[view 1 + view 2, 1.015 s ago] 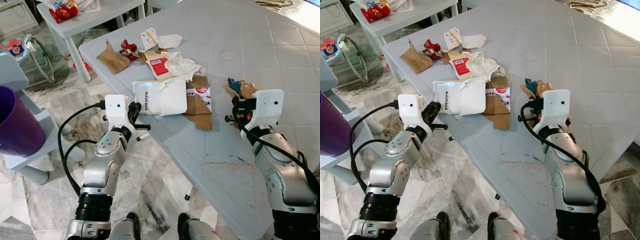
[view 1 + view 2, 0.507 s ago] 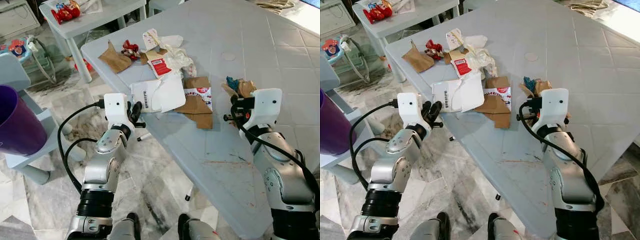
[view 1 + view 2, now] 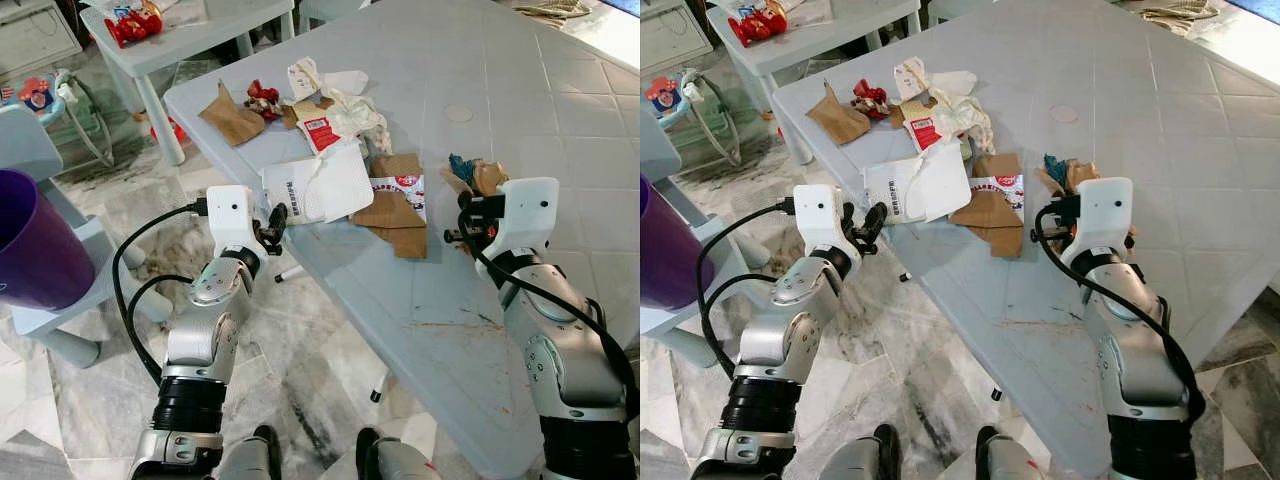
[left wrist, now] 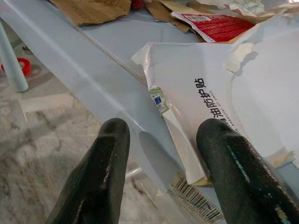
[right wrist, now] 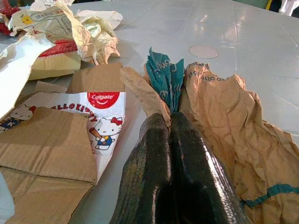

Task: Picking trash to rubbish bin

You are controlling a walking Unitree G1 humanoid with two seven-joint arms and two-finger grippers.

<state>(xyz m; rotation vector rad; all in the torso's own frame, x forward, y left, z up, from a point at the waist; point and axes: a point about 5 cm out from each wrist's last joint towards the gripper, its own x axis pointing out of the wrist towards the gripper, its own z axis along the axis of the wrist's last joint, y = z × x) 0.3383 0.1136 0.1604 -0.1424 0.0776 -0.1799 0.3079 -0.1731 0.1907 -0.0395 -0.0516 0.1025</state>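
— Pale grey plastic, that table (image 3: 520, 90); what lies on it?

— Trash, heaped toward ten o'clock: a white mailer bag (image 3: 318, 186) at the near edge, flat brown cardboard (image 3: 395, 212) at its three o'clock, a red-and-white carton (image 3: 318, 131) and crumpled white paper (image 3: 355, 112) behind it at twelve.

— And the left gripper (image 4: 161, 154)?

— Its fingers stand apart at the table's edge, one just off the rim, the other against the corner of the mailer bag, not clamped.

— The right gripper (image 5: 169, 128)?

— Fingers pressed together, tips touching a crumpled brown paper bag (image 5: 224, 112) with a teal scrap (image 5: 164, 72) in it, at three o'clock of the cardboard.

— Any bin?

— A purple bin (image 3: 28, 245) stands on a pale blue chair at nine o'clock, well apart from the table. The cardboard is a flattened toothpaste box (image 5: 100, 112).
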